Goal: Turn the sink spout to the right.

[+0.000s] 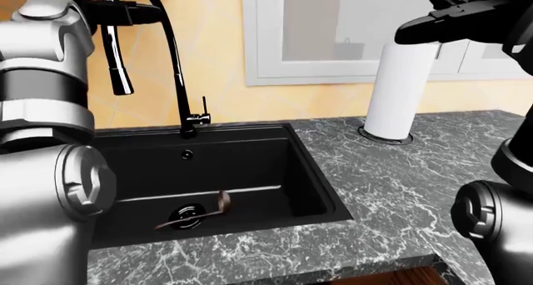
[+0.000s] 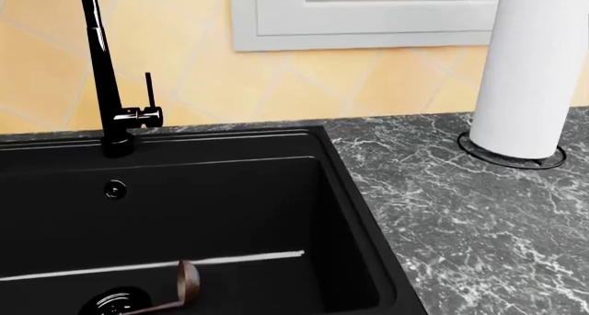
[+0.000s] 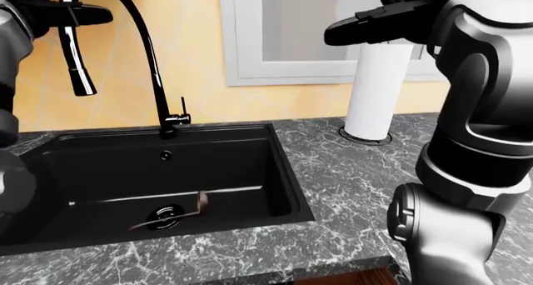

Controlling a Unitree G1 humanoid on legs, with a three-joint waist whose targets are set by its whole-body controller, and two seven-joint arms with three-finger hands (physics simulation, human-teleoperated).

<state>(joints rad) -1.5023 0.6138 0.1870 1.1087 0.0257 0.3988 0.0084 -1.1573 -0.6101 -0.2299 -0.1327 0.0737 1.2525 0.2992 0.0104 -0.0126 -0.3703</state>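
Yellow tiled wall and a grey marbled worktop [image 1: 400,172] frame the black sink [image 1: 308,172]. Its tall gooseneck spout [image 1: 170,54] arches up from its base and curves over to hang its nozzle just beside and below the left robot hand [image 1: 125,13], the nearer one. That hand's fingers look extended at the arch; whether they touch it cannot be told. The right robot hand [image 3: 367,25] hovers apart, open, holding nothing.

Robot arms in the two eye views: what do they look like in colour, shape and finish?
Both arms are built of rounded, glossy white shells joined by black bands, with disc-shaped joint caps. The left arm shows stacked cylindrical segments; the right arm shows a bulky white shell over black sections. The left robot hand and right robot hand have matte black fingers. No cables or markings show.
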